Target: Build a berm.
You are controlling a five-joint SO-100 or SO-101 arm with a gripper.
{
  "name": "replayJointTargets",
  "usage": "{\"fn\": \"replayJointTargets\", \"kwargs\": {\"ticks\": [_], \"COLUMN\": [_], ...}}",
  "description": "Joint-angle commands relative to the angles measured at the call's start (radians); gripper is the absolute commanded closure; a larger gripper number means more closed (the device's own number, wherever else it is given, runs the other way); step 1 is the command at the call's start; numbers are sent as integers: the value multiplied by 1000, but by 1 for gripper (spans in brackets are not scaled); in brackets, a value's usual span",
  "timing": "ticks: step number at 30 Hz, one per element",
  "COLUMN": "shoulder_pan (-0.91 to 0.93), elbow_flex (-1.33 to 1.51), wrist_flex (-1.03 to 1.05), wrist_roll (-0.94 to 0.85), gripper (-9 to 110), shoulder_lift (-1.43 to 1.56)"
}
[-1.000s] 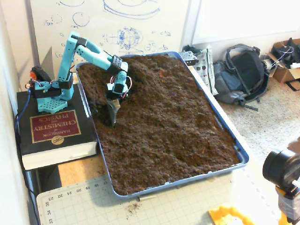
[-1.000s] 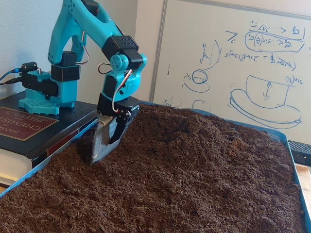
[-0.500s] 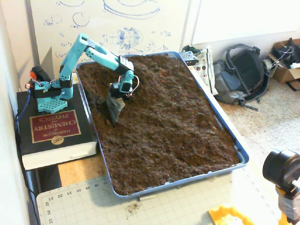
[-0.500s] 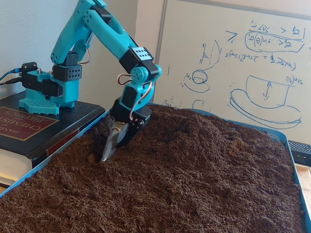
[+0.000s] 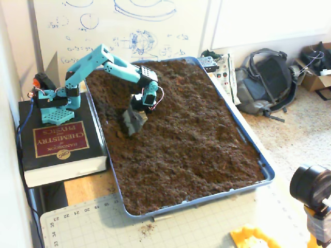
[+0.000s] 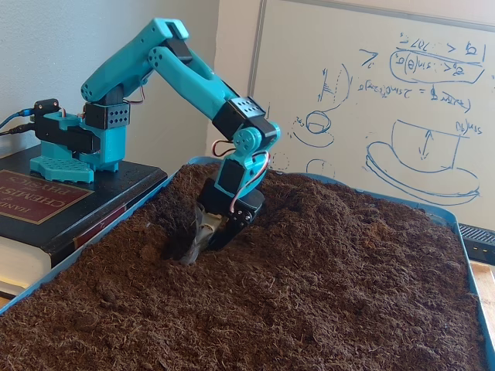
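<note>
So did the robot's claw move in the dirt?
Yes. In both fixed views the gripper has pushed through the soil, away from the book toward the tray's middle.

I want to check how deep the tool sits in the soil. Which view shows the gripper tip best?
The low fixed view: the gripper appears close and side-on, its tip sunk into the soil. In the high fixed view, the gripper is small, seen from above, so depth is unclear.

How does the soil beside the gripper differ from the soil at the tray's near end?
The soil beside the gripper is scooped into a hollow with a raised hump alongside; the soil at the tray's near end lies flatter and undisturbed. Both are dark brown and crumbly.
</note>
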Motion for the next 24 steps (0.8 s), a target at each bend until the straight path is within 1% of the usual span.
{"fn": "replayJointTargets", "kwargs": {"ticks": [1,12,24], "shoulder_pan": [-35,-37,-48], "elbow_flex": [-272,-265,-279], "wrist_flex": [-78,-66,-78], "wrist_roll": [5,5,5], "gripper": [101,101,101], "shoulder_lift": [18,202,330]}}
